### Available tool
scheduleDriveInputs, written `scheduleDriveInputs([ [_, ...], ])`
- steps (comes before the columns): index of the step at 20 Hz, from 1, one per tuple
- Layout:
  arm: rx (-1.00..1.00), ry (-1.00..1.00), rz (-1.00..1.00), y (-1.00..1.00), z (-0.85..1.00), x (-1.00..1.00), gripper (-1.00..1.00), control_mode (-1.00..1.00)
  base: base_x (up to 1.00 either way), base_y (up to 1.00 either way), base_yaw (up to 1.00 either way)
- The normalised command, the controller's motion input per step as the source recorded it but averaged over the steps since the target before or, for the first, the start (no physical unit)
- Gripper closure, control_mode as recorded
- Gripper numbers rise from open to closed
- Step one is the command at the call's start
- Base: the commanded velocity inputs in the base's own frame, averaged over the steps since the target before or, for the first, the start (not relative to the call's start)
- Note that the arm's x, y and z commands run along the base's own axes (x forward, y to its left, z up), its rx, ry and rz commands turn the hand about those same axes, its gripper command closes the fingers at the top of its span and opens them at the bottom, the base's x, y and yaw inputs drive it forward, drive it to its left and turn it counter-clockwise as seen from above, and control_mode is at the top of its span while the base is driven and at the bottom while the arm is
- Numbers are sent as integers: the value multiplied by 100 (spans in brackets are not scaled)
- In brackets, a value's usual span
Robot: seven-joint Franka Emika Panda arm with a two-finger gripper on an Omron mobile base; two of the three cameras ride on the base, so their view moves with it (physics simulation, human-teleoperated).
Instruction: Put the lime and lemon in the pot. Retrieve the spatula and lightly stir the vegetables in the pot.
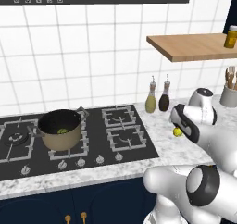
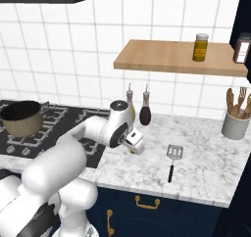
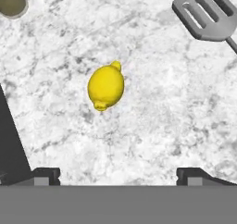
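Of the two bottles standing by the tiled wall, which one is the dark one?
The right-hand bottle, as the right base view shows it. Its body is dark brown, nearly black, while its neighbour nearer the stove is olive-yellow.

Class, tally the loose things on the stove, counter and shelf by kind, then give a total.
Pot: 1
Lime: 1
Lemon: 1
Spatula: 1
Bottles: 2
Jars: 2
Utensil holder: 1
Total: 9

The spatula (image 3: 207, 12) was cut off at the hand view's edge, its handle mostly lost. The arm hid little of the lemon (image 1: 177, 132) in the left base view. Green in the pot (image 1: 60, 128) was too small to identify.
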Motion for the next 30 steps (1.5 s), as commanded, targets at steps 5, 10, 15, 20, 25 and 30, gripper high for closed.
scheduleDriveInputs([
  [5, 5, 8, 0, -25, -27, 72, -100, -100, 0, 0, 0],
  [10, 2, 7, 0, -3, -27, 60, -100, -100, 0, 0, 0],
  [15, 0, 7, 0, -4, -38, 31, -100, -100, 0, 0, 0],
  [20, 0, 4, 0, -7, -30, 3, -100, -100, 0, 0, 0],
  [25, 0, 2, 0, -2, -23, 0, -100, -100, 0, 0, 0],
  [30, 0, 1, 0, 0, -14, 0, 100, -100, 0, 0, 0],
])
